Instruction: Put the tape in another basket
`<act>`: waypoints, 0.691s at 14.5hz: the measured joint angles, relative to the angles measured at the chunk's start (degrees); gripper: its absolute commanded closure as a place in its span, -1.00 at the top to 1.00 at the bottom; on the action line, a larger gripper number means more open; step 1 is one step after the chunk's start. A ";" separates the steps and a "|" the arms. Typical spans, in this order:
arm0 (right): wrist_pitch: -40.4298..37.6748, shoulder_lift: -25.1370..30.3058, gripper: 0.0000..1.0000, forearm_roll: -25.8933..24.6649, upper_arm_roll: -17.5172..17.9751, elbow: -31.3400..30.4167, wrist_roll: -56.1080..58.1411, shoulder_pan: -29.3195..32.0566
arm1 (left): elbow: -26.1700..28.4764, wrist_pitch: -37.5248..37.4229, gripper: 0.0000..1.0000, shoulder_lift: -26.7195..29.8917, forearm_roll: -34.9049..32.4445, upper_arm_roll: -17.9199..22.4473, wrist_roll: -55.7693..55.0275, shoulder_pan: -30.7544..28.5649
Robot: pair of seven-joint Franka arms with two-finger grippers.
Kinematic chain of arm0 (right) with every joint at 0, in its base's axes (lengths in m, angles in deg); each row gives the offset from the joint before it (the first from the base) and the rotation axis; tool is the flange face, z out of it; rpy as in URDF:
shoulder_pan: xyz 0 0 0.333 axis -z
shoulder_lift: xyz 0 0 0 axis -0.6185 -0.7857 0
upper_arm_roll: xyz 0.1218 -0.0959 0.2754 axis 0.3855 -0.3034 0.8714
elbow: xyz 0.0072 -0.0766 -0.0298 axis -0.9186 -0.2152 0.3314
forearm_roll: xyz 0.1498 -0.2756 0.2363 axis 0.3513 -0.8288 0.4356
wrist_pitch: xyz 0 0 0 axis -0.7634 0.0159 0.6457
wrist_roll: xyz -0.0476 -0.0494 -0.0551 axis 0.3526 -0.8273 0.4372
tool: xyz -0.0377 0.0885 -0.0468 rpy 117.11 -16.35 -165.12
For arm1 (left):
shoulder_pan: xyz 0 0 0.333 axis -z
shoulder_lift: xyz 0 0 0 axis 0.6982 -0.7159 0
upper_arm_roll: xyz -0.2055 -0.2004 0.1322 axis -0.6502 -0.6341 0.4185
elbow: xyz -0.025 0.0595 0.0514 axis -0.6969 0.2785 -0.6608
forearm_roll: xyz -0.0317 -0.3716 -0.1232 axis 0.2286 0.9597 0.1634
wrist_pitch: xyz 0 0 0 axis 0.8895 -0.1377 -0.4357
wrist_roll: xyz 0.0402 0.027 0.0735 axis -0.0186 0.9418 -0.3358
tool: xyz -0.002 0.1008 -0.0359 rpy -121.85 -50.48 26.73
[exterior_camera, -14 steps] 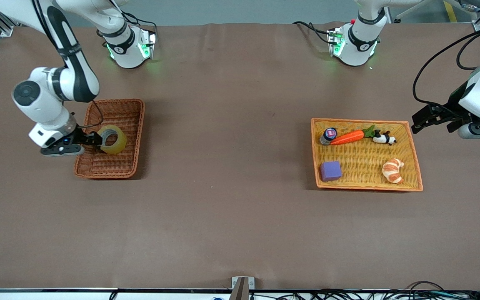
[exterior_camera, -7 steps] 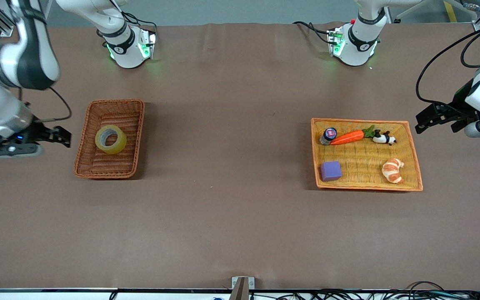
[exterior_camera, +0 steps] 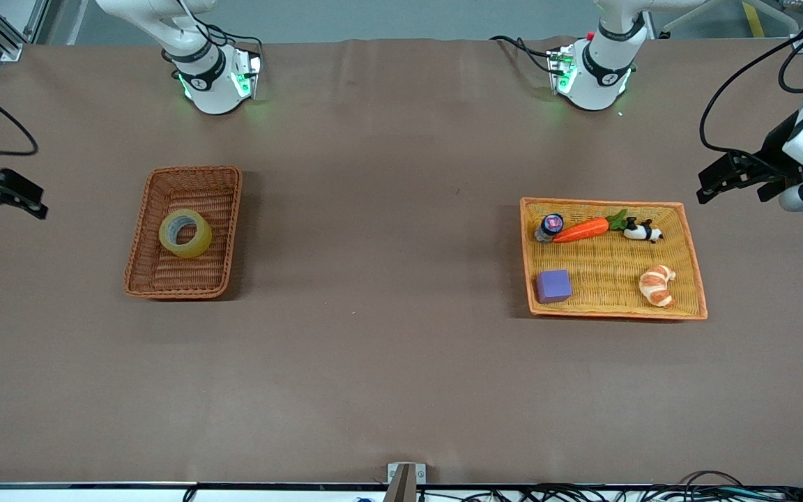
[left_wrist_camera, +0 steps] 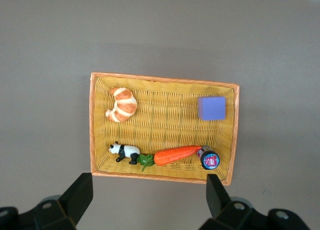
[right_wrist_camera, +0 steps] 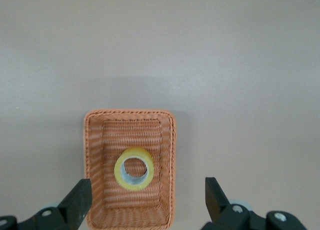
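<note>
A: Wicker basket (exterior_camera: 184, 233) status?
B: Right gripper (exterior_camera: 4, 194) up over the tabletop (exterior_camera: 387, 362) edge at its arm's end, fingers apart, empty. Tape (exterior_camera: 185, 233) lies flat in the basket.
A: Rest of the table?
B: Tray (exterior_camera: 693, 265) holds a cube (exterior_camera: 553, 286), jar (exterior_camera: 551, 226), carrot (exterior_camera: 580, 229), panda (exterior_camera: 643, 231), croissant (exterior_camera: 656, 284). Left gripper (exterior_camera: 730, 178) over bare tabletop just off the tray's corner, fingers apart, empty.

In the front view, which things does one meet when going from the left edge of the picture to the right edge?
right gripper → basket → tape → orange-yellow tray with purple cube, carrot, croissant → left gripper
</note>
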 measured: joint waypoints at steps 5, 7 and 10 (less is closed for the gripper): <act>-2.52 2.36 1.00 0.20 1.05 1.51 -4.06 -1.04 | 0.01 0.01 1.00 -0.25 -0.16 -0.04 0.05 0.15; -2.31 2.42 1.00 0.22 1.19 1.37 -4.22 -1.28 | 0.01 0.03 1.00 -0.36 -0.16 -0.05 0.05 0.15; -2.05 2.42 1.00 0.22 1.27 1.08 -4.29 -1.54 | 0.00 0.04 1.00 -0.51 -0.16 -0.05 0.05 0.15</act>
